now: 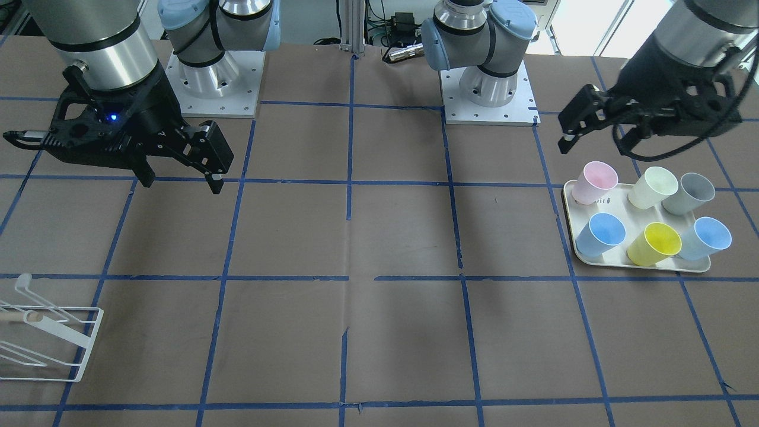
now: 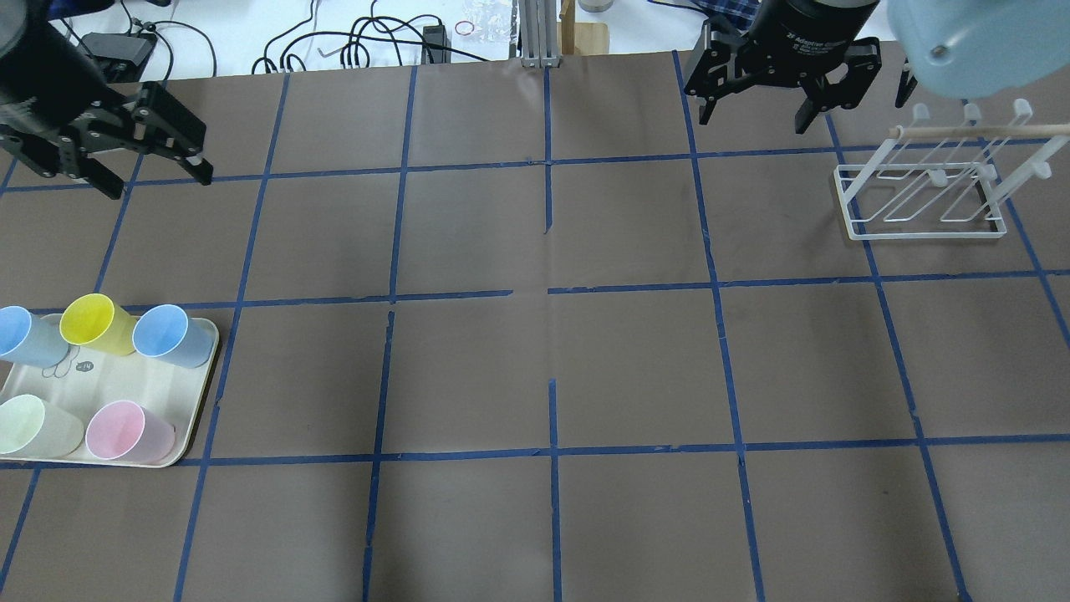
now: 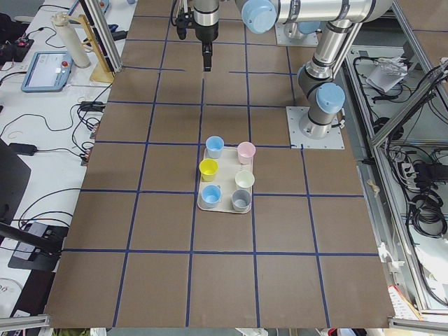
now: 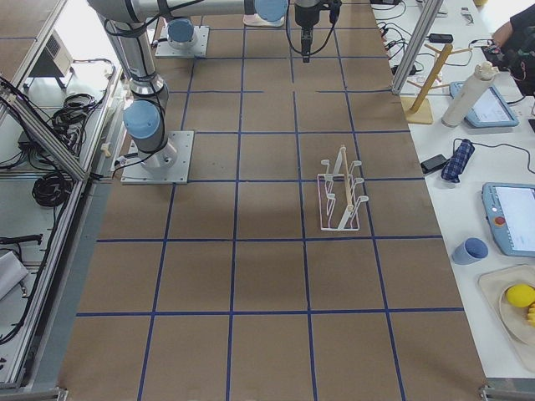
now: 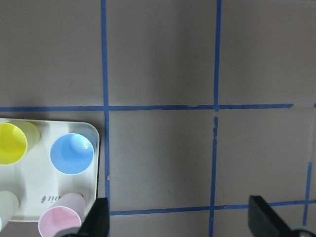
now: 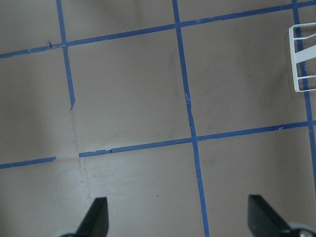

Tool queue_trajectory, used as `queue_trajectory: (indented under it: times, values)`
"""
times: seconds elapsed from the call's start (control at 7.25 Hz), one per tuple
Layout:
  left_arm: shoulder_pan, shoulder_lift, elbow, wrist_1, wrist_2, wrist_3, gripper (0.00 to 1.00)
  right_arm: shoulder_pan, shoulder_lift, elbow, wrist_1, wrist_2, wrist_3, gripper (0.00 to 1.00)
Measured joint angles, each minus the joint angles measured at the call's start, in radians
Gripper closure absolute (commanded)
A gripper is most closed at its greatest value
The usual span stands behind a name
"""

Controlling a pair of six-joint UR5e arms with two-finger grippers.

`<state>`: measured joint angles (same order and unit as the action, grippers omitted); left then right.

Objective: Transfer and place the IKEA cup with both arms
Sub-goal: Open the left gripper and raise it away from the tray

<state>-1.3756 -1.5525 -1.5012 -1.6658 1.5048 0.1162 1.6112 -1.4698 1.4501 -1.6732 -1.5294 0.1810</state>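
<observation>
Silver-grey tube links on left arm and right arm, light-blue joint caps, white square base plates with screw holes, black left gripper trailing black cable, black right gripper, blue LED, white lettering.

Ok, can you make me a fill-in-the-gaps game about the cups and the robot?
The tray holds ___ cups.
The yellow cup stands between two ___ cups.
The end effector with the blue light is the robot's ___ one.
Missing words: six, blue, right.
</observation>
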Motion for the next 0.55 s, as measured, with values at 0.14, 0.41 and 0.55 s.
queue_trajectory:
  times: [0.14,0.41,0.55]
  values:
    - [-0.077,0.004,-0.003,-0.001,0.015,-0.086,0.0,0.0,0.0,0.0,0.0,0.0,0.0,0.0]
    - [-0.172,0.016,-0.01,0.0,0.084,-0.153,0.0,-0.001,0.001,0.0,0.0,0.0,0.0,0.0]
    - [-0.189,0.022,-0.015,0.002,0.105,-0.165,0.0,-0.001,0.001,0.0,0.0,0.0,0.001,0.0]
